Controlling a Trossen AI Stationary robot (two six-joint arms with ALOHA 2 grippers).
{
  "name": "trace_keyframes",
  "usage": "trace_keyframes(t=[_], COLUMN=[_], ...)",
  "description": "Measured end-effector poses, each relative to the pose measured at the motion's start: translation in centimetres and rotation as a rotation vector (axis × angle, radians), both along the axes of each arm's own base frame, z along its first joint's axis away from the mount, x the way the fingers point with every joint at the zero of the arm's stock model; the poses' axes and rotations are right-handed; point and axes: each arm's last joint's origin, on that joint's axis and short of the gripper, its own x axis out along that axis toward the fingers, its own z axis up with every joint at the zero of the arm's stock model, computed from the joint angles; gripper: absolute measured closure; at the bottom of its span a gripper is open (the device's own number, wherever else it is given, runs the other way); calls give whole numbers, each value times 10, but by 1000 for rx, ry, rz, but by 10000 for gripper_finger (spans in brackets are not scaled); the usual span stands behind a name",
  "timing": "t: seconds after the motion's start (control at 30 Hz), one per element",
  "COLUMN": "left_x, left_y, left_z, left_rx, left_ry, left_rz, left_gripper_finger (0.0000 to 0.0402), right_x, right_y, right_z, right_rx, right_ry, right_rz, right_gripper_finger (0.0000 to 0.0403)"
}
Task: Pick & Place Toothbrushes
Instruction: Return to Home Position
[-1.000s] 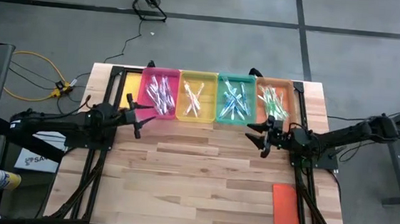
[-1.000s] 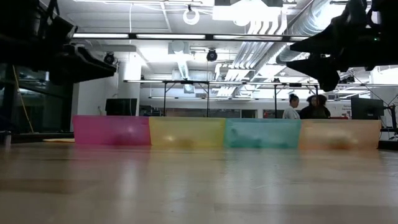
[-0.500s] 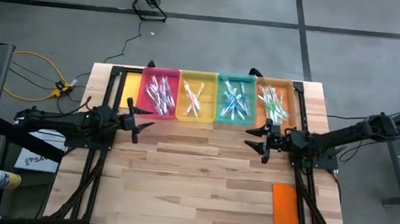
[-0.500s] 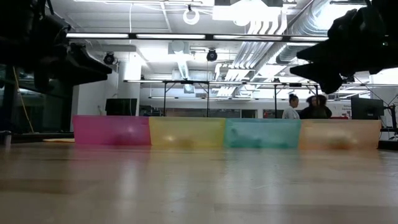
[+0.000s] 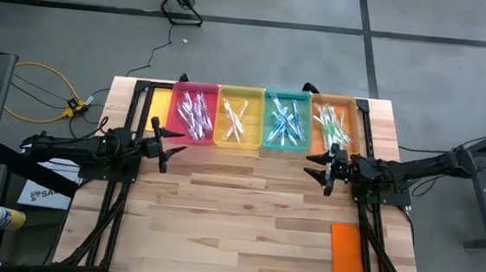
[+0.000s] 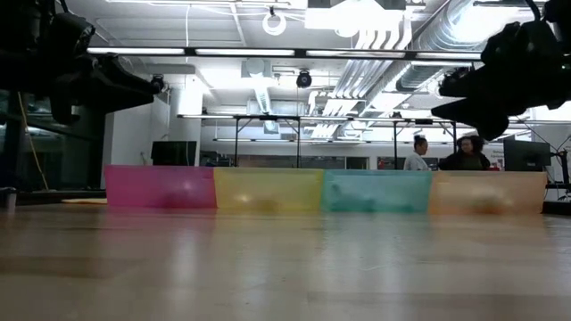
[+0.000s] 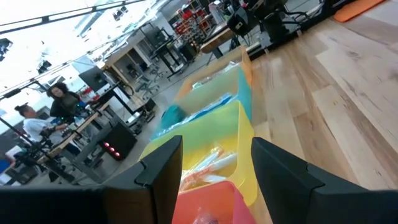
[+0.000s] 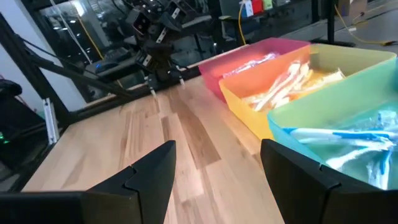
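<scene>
Pink bin (image 5: 196,86), yellow bin (image 5: 242,90), teal bin (image 5: 289,94) and orange bin (image 5: 335,98) sit side by side at upper centre of your high view. The toothbrushes (image 5: 195,115) lie loose inside all four. Your left gripper (image 5: 171,144) hangs left of centre, just below the pink bin's lower-left corner, fingers spread, holding nothing. Right gripper (image 5: 317,170) hangs right of centre over the wood table (image 5: 245,214), below the orange bin, likewise spread and empty. Flat orange lid (image 5: 347,253) lies lower right, well apart from both.
</scene>
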Motion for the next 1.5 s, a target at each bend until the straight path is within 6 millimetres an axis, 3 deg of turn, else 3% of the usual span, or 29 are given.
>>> trace_keyframes(t=[0.23,0.53,0.77,1.5], left_x=[0,1,1,1], left_y=[0,-3,-8,-8], left_z=[0,-2,-4,-2], left_rx=[0,-9,12,20], left_ry=[0,16,41,29], left_rz=[-3,-121,-269,-286], left_gripper_finger=[216,216,215,215], right_x=[-12,-18,-18,-18], right_y=[-2,3,-1,1], right_z=[1,6,8,7], right_rx=[6,8,-48,-49], right_ry=[-18,-78,-88,-85], right_rz=[22,222,97,135], right_gripper_finger=[174,174,174,174])
